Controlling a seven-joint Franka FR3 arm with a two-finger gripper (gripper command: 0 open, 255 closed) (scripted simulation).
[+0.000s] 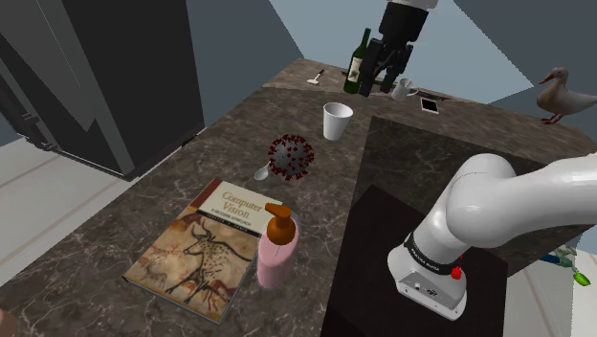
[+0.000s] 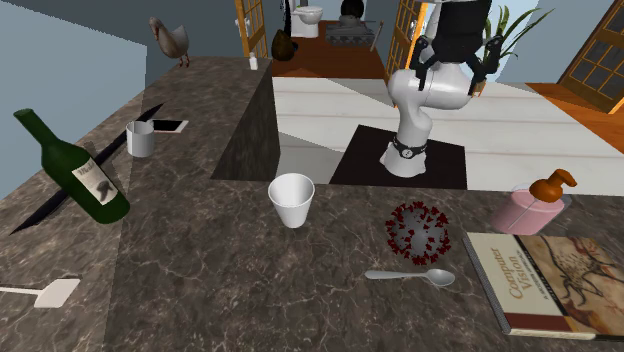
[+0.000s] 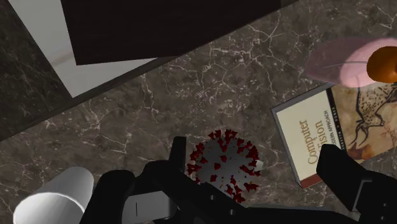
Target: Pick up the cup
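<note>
The white cup (image 1: 337,122) stands upright and empty on the dark marble counter (image 1: 143,220), in the shoulder view beyond a red spiky ball (image 1: 290,156). The second exterior view has the cup (image 2: 292,200) at the counter's middle. My black gripper (image 1: 381,80) hangs high above the counter, open, holding nothing, well apart from the cup. Its fingers (image 2: 431,55) stand wide apart on the gripper (image 2: 460,60). In the wrist view the cup (image 3: 54,197) lies far below, off to the side of one finger (image 3: 178,159) of the gripper (image 3: 254,167).
A spoon (image 1: 261,173), a book (image 1: 209,244) and a pink soap dispenser (image 1: 276,251) lie nearer the stand (image 1: 402,258). A green bottle (image 1: 359,62), a mug (image 1: 404,89), a phone (image 1: 429,105) and a duck figure (image 1: 555,94) sit at the far end.
</note>
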